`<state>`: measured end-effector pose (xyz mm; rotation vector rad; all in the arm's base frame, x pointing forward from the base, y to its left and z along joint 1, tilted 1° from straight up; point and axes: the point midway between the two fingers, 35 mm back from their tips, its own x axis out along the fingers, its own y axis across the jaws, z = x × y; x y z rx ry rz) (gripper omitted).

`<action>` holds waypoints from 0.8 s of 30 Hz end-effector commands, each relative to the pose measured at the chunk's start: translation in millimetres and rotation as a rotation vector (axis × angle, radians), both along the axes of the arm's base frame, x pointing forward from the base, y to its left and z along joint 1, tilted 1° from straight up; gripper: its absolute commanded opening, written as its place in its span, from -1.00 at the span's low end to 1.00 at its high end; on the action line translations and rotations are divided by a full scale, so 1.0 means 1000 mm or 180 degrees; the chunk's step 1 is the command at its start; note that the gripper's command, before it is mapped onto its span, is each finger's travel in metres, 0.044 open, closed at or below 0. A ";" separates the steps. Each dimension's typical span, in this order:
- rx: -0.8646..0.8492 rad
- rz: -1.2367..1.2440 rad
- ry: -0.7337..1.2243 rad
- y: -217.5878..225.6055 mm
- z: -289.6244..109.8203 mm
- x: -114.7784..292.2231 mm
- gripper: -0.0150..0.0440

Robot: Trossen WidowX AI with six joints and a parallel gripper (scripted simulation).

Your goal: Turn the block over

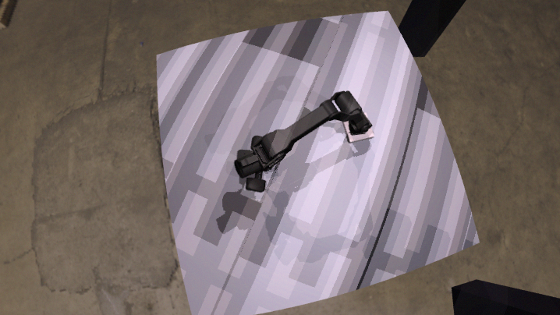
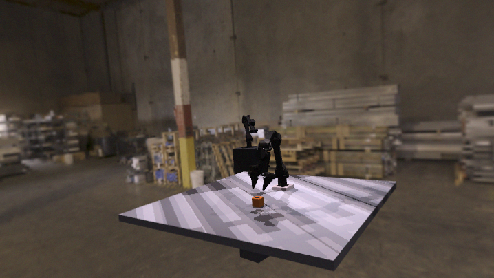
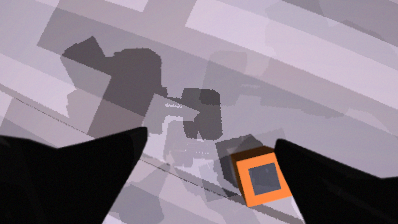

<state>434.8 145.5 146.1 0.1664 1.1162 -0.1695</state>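
The block [image 2: 257,201] [image 3: 262,179] is a small orange cube resting on the striped table [image 1: 219,78] [image 2: 173,214] [image 3: 300,50]. In the wrist view its upper face shows a grey square mark framed in orange. My gripper [image 2: 259,187] [image 3: 211,139] [image 1: 250,173] is open and empty, pointing down a little above the block. The block lies just inside the right finger in the wrist view, not centred between the fingers. In the overhead view the arm hides the block.
The arm's base stands on a pale plate [image 1: 362,136] [image 2: 283,187] toward the table's far side. Dark boxes [image 1: 430,23] [image 1: 501,301] stand off the table's corners. A black pedestal [image 2: 245,159] with a second small arm stands behind the table.
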 end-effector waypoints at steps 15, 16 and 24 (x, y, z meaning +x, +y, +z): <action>-0.0105 0.1058 0.1265 -0.052 -0.003 -0.044 1.00; -0.0105 0.1058 0.1265 -0.052 -0.005 -0.044 1.00; -0.0105 0.1058 0.1265 -0.053 -0.038 -0.042 1.00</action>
